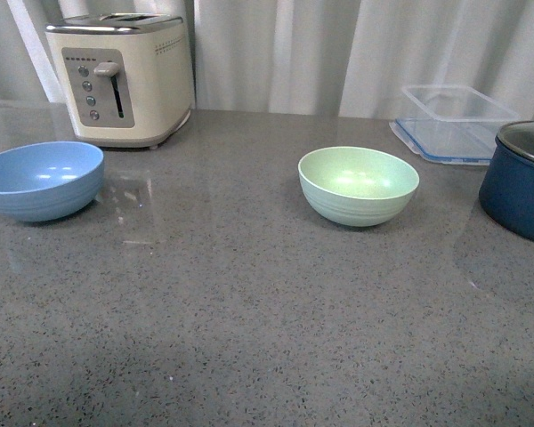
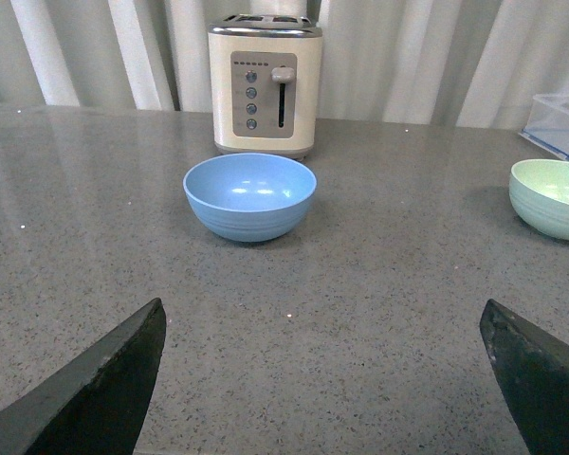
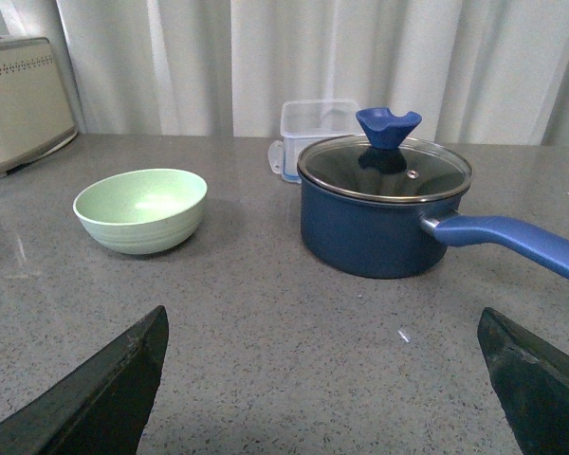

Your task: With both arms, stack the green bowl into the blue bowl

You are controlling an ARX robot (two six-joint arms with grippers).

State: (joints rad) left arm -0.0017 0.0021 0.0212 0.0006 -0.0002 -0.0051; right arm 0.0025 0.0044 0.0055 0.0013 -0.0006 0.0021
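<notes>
The green bowl stands upright and empty on the grey speckled counter, right of centre. The blue bowl stands upright and empty at the far left, in front of the toaster. Neither arm shows in the front view. In the left wrist view my left gripper is open and empty, its jaws wide apart, well short of the blue bowl; the green bowl sits off to one side. In the right wrist view my right gripper is open and empty, short of the green bowl.
A cream toaster stands at the back left. A clear plastic container sits at the back right. A dark navy pot with a glass lid stands at the right edge; in the right wrist view its blue handle sticks out sideways. Curtains hang behind.
</notes>
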